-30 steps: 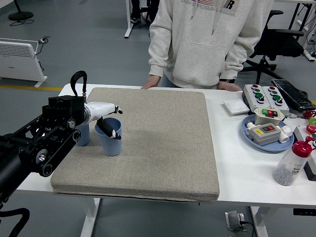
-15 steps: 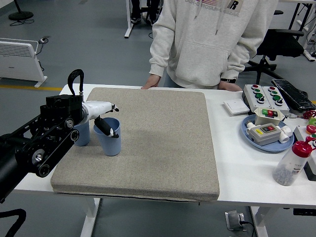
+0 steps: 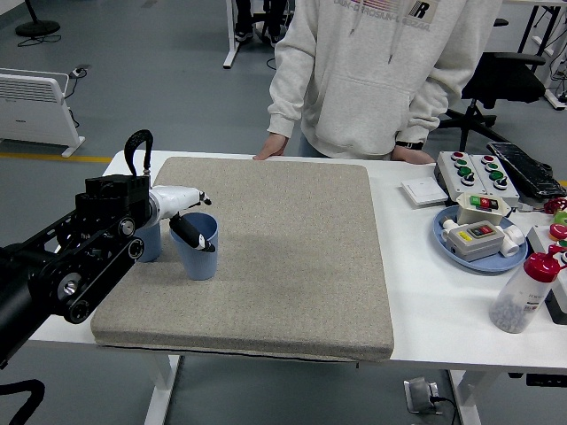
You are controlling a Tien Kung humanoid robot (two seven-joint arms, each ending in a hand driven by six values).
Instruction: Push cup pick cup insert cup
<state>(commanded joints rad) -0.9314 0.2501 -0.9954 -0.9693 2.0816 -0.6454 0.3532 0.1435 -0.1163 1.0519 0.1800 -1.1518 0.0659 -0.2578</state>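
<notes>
— Where was the blue cup (image 3: 199, 250)?
— On the grey mat (image 3: 292, 257), near its left edge, just beside a second cup (image 3: 149, 241).
— And your left hand (image 3: 184, 212)?
— Open at its rim, one finger inside, the other above.

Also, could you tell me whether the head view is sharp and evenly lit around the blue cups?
Head view: sharp, evenly lit, no glare; the light blue plastic cup casts only a soft shadow on the beige fabric mat; the black left arm hides most of the second blue cup.

A person (image 3: 372, 71) stands behind the table (image 3: 425, 301); blue plate (image 3: 452, 246) at right.
</notes>
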